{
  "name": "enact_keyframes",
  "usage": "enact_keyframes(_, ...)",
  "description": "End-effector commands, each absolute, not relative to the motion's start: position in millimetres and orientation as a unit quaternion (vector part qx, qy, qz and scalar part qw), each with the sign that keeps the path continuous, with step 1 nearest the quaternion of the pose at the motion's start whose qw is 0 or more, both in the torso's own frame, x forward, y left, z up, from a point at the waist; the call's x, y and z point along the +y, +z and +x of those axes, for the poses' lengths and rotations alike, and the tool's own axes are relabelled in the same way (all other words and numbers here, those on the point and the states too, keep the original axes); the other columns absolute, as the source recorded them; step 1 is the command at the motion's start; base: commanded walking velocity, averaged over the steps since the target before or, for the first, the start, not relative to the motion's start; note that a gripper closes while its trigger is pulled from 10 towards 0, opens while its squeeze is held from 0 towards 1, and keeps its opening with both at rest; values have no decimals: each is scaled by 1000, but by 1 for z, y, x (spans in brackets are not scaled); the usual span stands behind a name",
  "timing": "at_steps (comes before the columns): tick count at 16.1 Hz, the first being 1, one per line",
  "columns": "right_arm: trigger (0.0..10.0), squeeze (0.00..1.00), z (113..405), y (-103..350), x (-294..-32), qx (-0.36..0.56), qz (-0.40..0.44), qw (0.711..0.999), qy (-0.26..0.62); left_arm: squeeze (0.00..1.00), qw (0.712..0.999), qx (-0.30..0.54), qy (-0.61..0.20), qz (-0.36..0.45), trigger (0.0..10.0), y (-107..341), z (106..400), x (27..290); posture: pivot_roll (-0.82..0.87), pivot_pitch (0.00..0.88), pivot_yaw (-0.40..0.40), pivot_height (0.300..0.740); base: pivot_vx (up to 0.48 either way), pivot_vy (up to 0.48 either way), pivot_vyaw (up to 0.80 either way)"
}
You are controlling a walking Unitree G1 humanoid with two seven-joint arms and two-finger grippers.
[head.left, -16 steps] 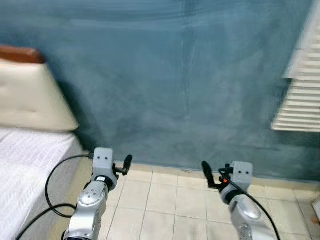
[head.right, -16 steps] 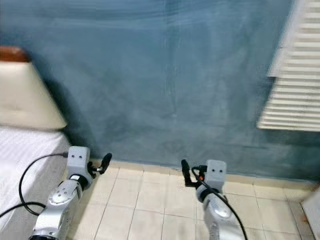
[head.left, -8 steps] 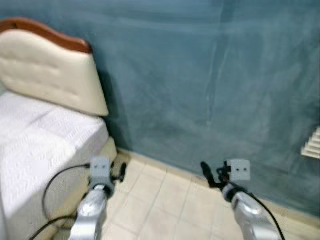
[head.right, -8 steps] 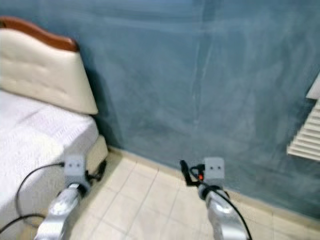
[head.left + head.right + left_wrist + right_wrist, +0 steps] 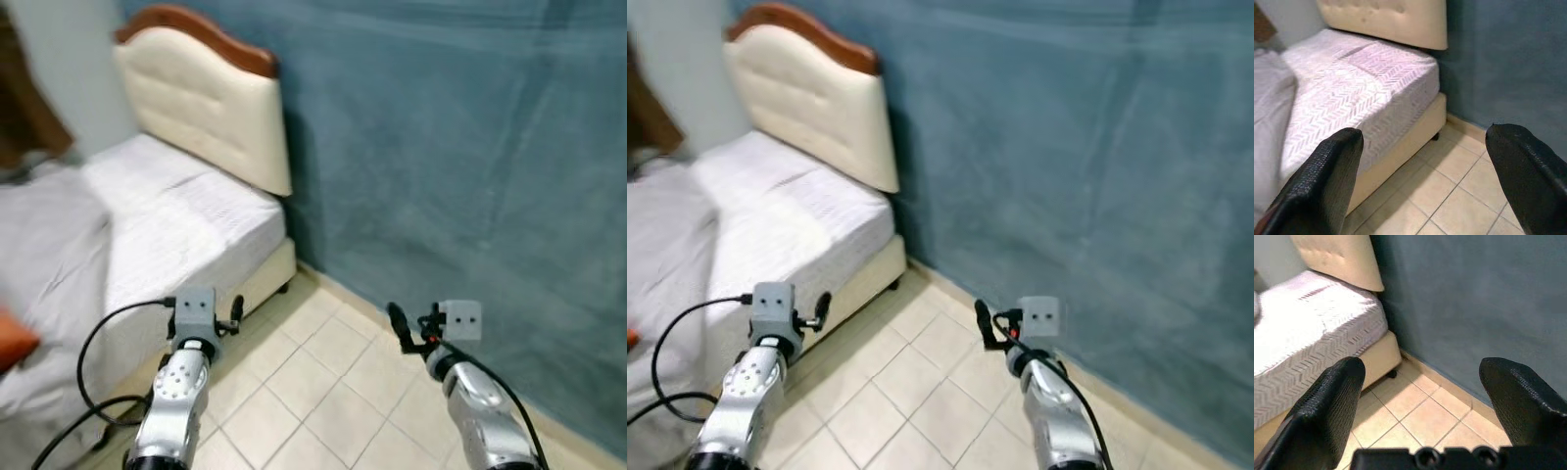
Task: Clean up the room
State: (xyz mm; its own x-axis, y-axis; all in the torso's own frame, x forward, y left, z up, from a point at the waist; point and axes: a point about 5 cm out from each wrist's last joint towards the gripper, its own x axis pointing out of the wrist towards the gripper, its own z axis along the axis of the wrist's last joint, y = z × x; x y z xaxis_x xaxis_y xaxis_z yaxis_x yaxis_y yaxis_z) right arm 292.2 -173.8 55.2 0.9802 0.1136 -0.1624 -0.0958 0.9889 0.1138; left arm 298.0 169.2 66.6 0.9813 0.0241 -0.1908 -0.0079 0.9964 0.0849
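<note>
Bed [image 5: 167, 211] left edge blurred, cropped.

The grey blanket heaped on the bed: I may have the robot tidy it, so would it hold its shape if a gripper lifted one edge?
Probably not. The grey blanket lies in soft rumpled folds on the bed, so it would likely droop and trail. It looks bulky, so one open left gripper might raise just a corner.

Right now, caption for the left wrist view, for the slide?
Left gripper, fingers spread open, faces the bed with its cream tufted headboard, set on a tiled floor beside a blue wall.
</note>
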Motion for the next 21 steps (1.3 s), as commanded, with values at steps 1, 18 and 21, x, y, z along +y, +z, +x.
enact_keyframes(1,10000,0,291,53,-178,89,47,994,49,1000,995,85,2,43,10000,72,302,163,-58,0,71,740,0,0,600)
enact_keyframes(18,10000,0,296,50,-156,83,36,986,143,0,998,43,37,-11,10000,79,304,168,-10,0,42,740,132,14,579)
enact_keyframes(21,10000,0,296,48,-153,85,36,984,153,0,998,47,28,-9,10000,77,306,164,-21,0,46,740,416,240,533)
